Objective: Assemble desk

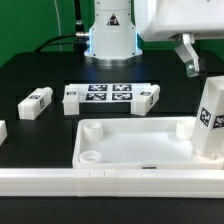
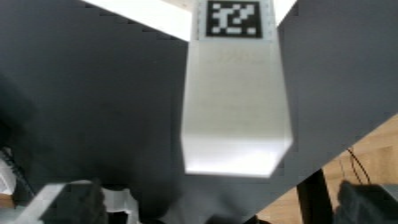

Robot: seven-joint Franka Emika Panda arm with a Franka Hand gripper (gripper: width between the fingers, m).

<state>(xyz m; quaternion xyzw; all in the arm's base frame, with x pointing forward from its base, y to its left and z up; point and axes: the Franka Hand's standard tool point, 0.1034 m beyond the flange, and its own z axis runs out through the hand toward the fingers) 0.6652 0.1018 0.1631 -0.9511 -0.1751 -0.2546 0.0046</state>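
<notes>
The white tray-like tabletop (image 1: 130,150) lies at the front middle of the black table, rim up, with round sockets in its corners. One white leg (image 1: 212,118) stands upright at the tabletop's corner on the exterior view's right, its tag facing the camera. My gripper (image 1: 189,58) hangs above and just behind that leg, apart from it, open and empty. In the wrist view the same leg (image 2: 235,100) runs away lengthwise from my gripper (image 2: 222,205), tag at its far end. Another leg (image 1: 36,102) lies on the exterior view's left.
The marker board (image 1: 108,93) lies behind the tabletop, with a white leg at each end (image 1: 71,97) (image 1: 147,97). A long white rail (image 1: 100,182) runs along the front edge. A white piece (image 1: 2,131) shows at the exterior view's left edge. The robot base (image 1: 110,35) stands behind.
</notes>
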